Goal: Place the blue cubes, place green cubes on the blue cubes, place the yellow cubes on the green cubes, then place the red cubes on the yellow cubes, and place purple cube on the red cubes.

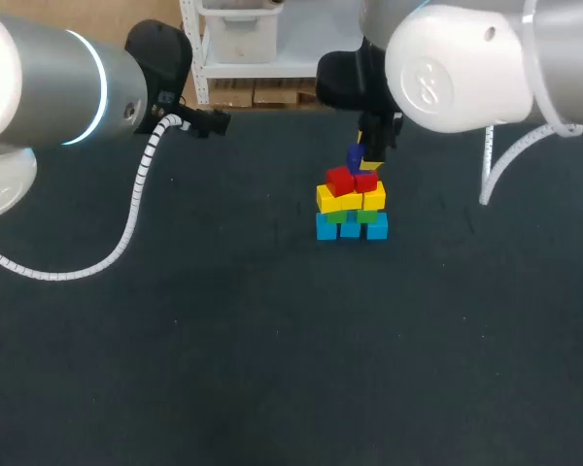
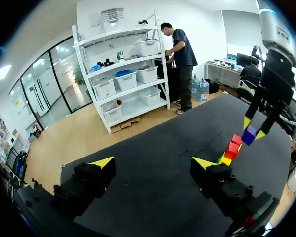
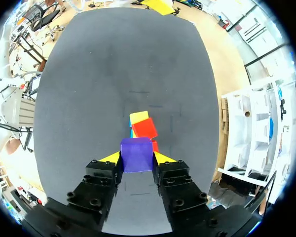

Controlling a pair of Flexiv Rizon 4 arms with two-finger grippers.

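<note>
- The right pincer [image 3: 136,158] is clenching the purple cube [image 3: 136,154], with one yellow-tipped finger pressing on each of two opposite faces.
- The purple cube is hanging directly under that pincer and just over the top of the stack. Whether it is touching the layer beneath is not possible to tell.
- The red cubes [image 3: 144,128] are lying just below and slightly ahead of the right pincer's fingertips, forming the highest layer of the stack, with one sitting a little askew.
- The yellow cubes [image 1: 351,200] are sitting under the red ones, further down from the right pincer.
- The green cubes [image 1: 356,216] are showing as a thin band beneath the yellow layer.
- The blue cubes [image 1: 351,229] are resting at the bottom of the stack, straight on the dark worktop [image 1: 272,340].
- The left pincer [image 2: 153,163] is standing released, its two fingers spread wide and nothing lying between them.
- The stack and the right pincer are sitting well ahead of the left pincer, off beyond one of its fingers and well apart from it.
- The left arm is coming in from its own side, with its pincer hovering over the far part of the worktop.
</note>
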